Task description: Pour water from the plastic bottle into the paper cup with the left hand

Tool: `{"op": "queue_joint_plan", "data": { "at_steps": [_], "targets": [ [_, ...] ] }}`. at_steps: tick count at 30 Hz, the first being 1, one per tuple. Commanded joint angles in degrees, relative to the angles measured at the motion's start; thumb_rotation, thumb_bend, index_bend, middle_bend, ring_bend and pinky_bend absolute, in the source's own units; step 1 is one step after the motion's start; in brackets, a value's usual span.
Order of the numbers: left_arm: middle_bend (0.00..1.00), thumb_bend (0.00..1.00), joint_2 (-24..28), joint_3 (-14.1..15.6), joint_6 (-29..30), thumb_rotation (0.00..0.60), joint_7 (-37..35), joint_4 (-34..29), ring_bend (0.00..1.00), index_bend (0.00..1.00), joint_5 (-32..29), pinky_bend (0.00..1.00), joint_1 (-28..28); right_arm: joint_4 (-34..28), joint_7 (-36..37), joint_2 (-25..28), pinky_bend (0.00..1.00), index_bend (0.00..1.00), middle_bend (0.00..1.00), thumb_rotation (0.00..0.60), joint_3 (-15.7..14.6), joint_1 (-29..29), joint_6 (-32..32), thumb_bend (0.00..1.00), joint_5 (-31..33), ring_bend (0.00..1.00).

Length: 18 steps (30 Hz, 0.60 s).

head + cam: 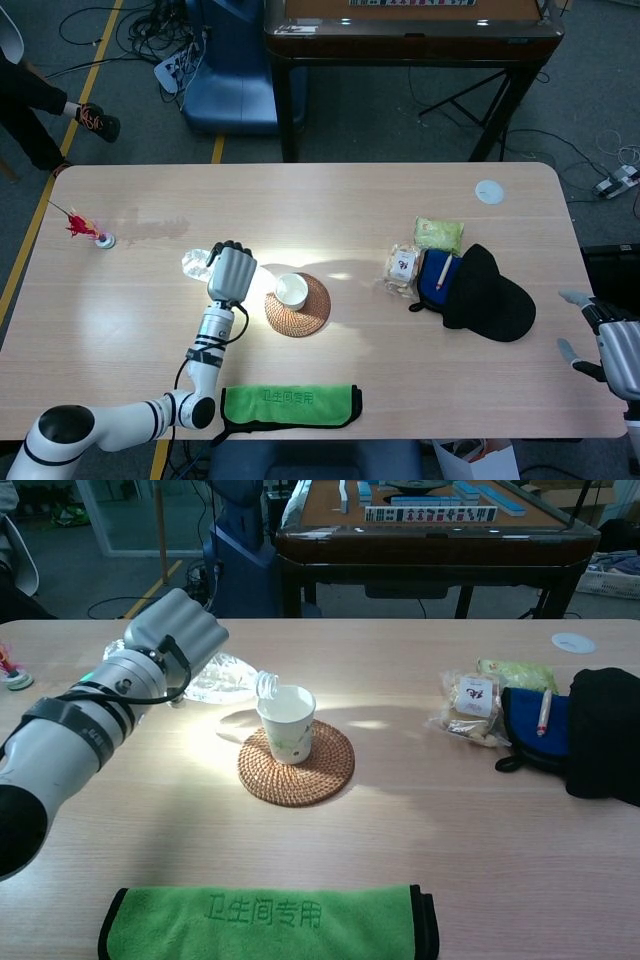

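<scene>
**Bottle mouth at the cup's rim, lying left to right**

Your left hand (175,630) is wrapped around the plastic bottle (225,678), holding it on its side just above the table. The bottle's long axis runs from the hand toward the paper cup (286,722), mouth (266,684) leading, and that mouth sits right at the cup's near-left rim; whether it touches the rim you cannot tell from either view. The cup stands upright on the round woven mat (297,764). To pour, you likely need only tip the bottle's base up. There is open table behind and left of the hand. Your right hand (612,350) hangs off the table's far right edge, fingers apart, holding nothing, well apart from the cup
</scene>
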Motion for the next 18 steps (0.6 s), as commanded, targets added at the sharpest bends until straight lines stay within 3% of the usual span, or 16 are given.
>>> {"op": "queue_joint_plan", "data": {
  "at_steps": [1, 18],
  "targets": [
    [0.82, 0.05, -0.07, 0.12, -0.03, 0.600, 0.01, 0.26, 0.60, 0.67, 0.35, 0.68, -0.06, -0.01, 0.01, 0.02, 0.47, 0.24, 0.29, 0.600, 0.01, 0.00, -0.01, 0.30, 0.04, 0.33],
    [0.82, 0.05, 0.06, 0.89, -0.03, 0.600, 1.95, 1.32, 0.60, 0.67, 2.22, 0.68, -0.02, -0.14, 0.19, 0.11, 0.47, 0.24, 0.29, 0.600, -0.03, -0.02, -0.02, 0.30, -0.10, 0.33]
  ]
}}
